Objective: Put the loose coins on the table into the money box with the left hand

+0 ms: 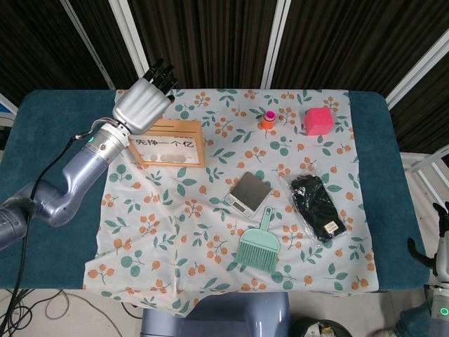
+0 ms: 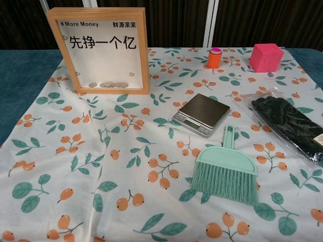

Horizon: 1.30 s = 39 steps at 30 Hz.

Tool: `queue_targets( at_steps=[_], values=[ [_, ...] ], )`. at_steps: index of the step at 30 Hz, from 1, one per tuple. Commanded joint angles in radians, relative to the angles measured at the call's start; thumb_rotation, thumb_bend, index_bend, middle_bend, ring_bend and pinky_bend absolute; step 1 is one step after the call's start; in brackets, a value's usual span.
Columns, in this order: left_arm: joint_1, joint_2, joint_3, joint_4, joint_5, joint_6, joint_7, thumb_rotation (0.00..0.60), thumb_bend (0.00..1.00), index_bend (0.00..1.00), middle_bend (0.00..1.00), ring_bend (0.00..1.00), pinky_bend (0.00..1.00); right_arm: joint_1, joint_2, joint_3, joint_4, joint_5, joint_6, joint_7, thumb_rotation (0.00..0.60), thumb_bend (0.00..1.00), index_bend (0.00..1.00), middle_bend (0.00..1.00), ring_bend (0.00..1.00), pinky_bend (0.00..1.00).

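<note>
The left hand (image 1: 142,105) hangs above the back left corner of the money box (image 2: 104,49), fingers close together and holding nothing visible. The box stands upright on the flowered cloth (image 2: 126,166), with coins (image 2: 107,84) lying at its bottom.

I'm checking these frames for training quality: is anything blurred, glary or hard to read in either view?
Head view: evenly lit and sharp, the left robot hand crisp against the dark slats. Chest view: sharp up close, the money box lettering legible, coins visible through its pane without glare; shadows are soft under the brush and scale.
</note>
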Motion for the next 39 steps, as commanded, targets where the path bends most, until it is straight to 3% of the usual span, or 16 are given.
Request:
queue_targets(
  at_steps=[1, 22, 39],
  values=[
    [-0.004, -0.01, 0.012, 0.012, -0.004, -0.01, 0.01, 0.6, 0.48, 0.74, 0.17, 0.0, 0.0, 0.0, 0.0, 0.0, 0.0, 0.0, 0.0, 0.001, 0.6, 0.4, 0.14, 0.07, 0.06, 0.0],
    [-0.018, -0.088, 0.062, 0.082, -0.155, -0.065, 0.068, 0.6, 0.47, 0.7, 0.15, 0.0, 0.0, -0.003, 0.005, 0.001, -0.004, -0.001, -0.001, 0.006, 0.6, 0.39, 0.14, 0.07, 0.06, 0.0],
    [-0.042, -0.121, 0.08, 0.112, -0.208, -0.076, 0.089, 0.6, 0.45, 0.68, 0.14, 0.0, 0.0, -0.004, 0.006, 0.001, -0.005, -0.001, -0.001, 0.009, 0.6, 0.39, 0.14, 0.07, 0.06, 0.0]
  ],
)
